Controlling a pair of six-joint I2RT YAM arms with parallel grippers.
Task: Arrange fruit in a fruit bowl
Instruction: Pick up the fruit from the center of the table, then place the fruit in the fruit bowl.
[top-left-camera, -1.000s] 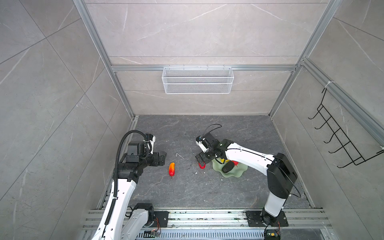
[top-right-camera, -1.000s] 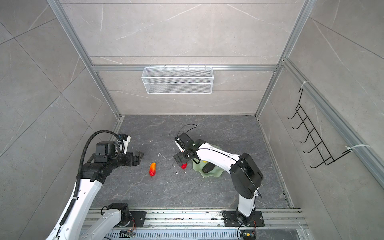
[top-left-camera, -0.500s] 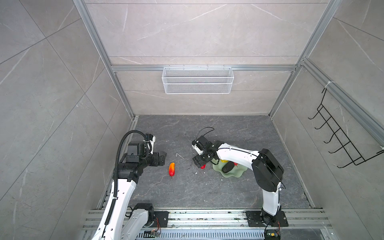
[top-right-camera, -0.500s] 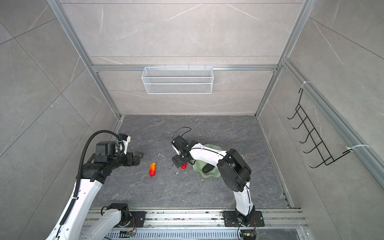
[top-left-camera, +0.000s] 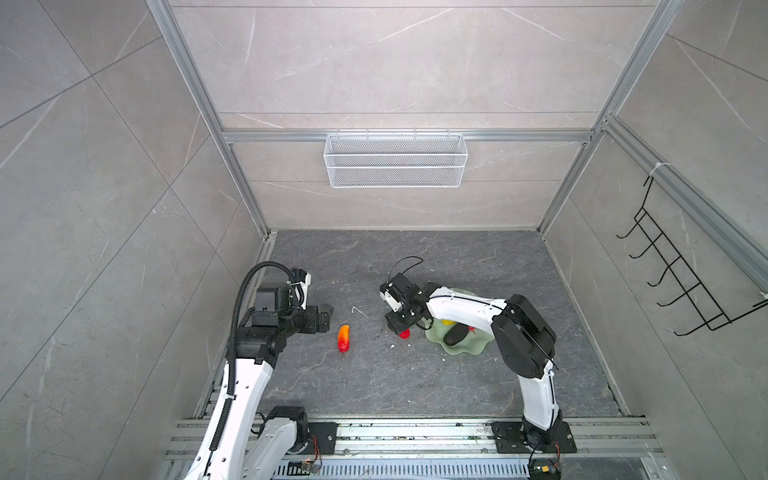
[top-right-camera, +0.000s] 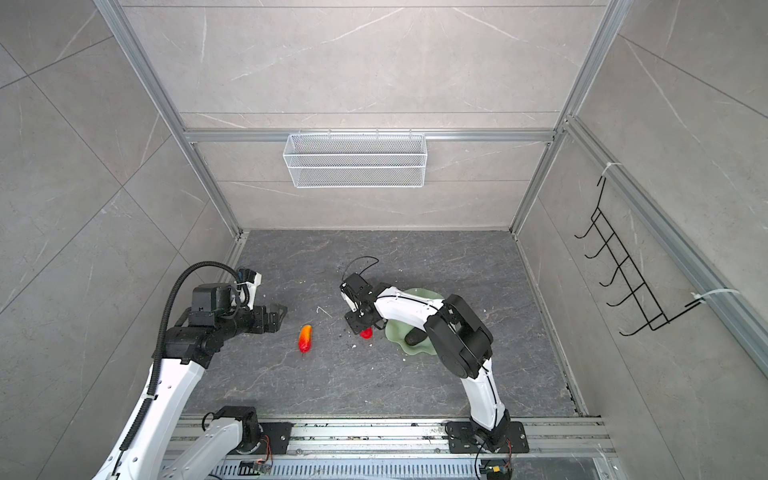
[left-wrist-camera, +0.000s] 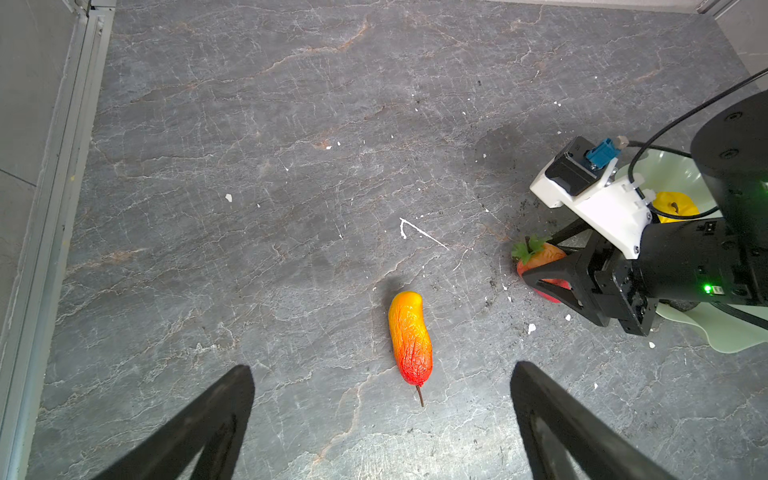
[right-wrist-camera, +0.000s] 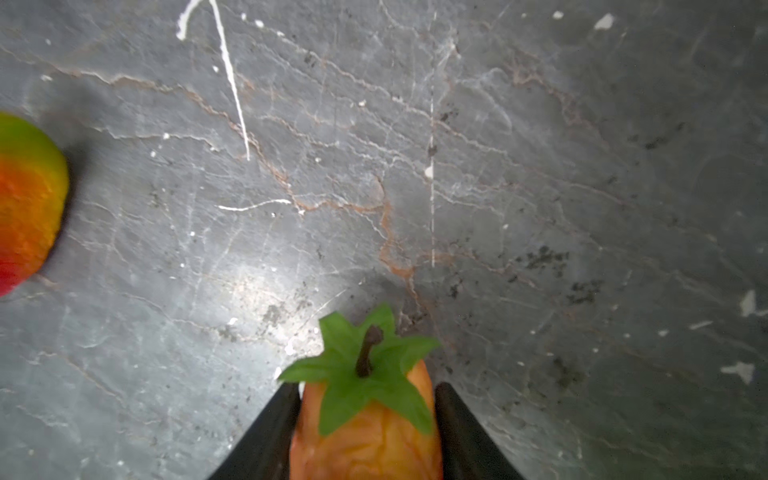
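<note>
In both top views the bowl (top-left-camera: 465, 351) holds a dark fruit (top-left-camera: 455, 334) and a yellow fruit (top-left-camera: 448, 321). The strawberry (top-right-camera: 366, 333) lies just left of it, and a long fruit (top-left-camera: 343, 337) lies farther left on the desk (top-left-camera: 415, 382). Left wrist: the left fingers (left-wrist-camera: 199, 428) are spread and empty near the long fruit. Right wrist: the right fingers (right-wrist-camera: 270, 436) pinch the strawberry. At least these two fruits, I judge, remain to be placed.

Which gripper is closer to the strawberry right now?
Right. The right gripper has the strawberry between its fingers; the left gripper hangs open farther off, past the orange fruit.

Lab test cell, tiled walls (top-left-camera: 395, 62), aluminium frame (top-left-camera: 407, 136)
</note>
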